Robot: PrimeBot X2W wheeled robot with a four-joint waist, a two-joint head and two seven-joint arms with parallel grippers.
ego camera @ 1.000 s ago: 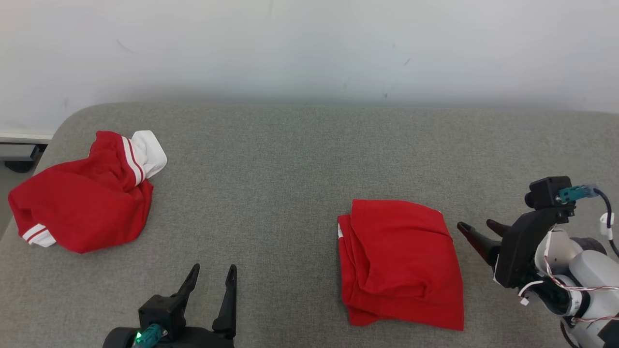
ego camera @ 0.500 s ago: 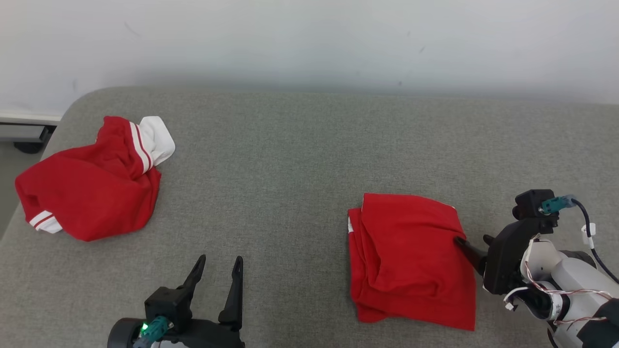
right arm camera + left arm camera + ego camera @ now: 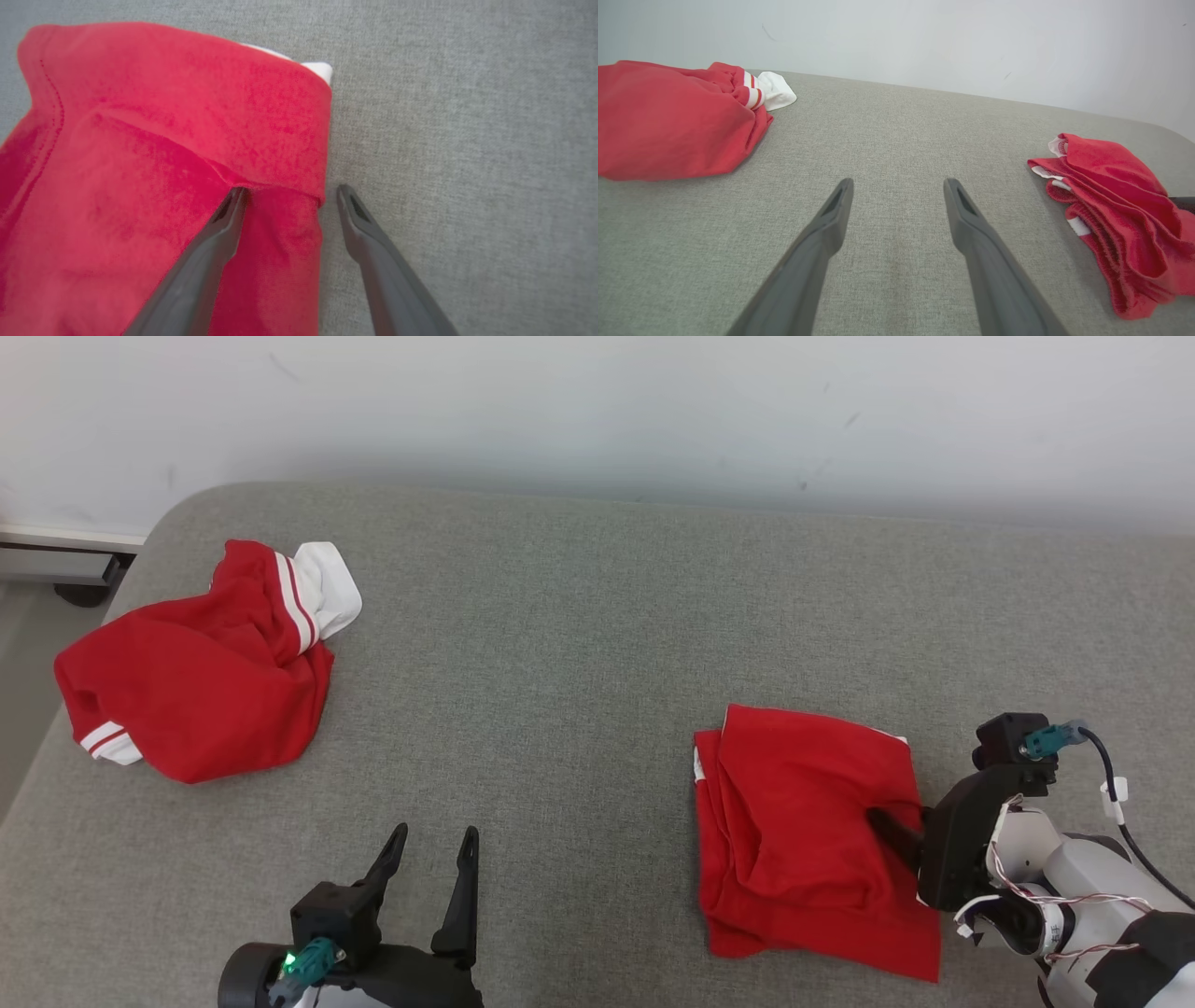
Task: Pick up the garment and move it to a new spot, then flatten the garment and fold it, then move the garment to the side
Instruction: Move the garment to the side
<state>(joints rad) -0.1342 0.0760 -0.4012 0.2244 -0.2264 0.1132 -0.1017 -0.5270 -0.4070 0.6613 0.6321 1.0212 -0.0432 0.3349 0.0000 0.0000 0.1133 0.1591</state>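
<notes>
Evidently a late stage: folding appears done, and the move to the side looks outstanding.
Nearest, the left jaws stand wide and empty over the bench (image 3: 579, 644). The right jaws, also wide, straddle the right edge of the folded garment (image 3: 812, 849) without closing on it. A crumpled red garment (image 3: 196, 700) lies well apart, far left.

1. It looks like a plain indoor test room, more lab than home.
2. A bare, lightly scuffed white wall (image 3: 597, 401) backs a grey fabric-covered platform (image 3: 579, 644) with a rounded corner.
3. The only furnishings are a crumpled red garment (image 3: 196, 695) and a folded red garment (image 3: 803, 840).
</notes>
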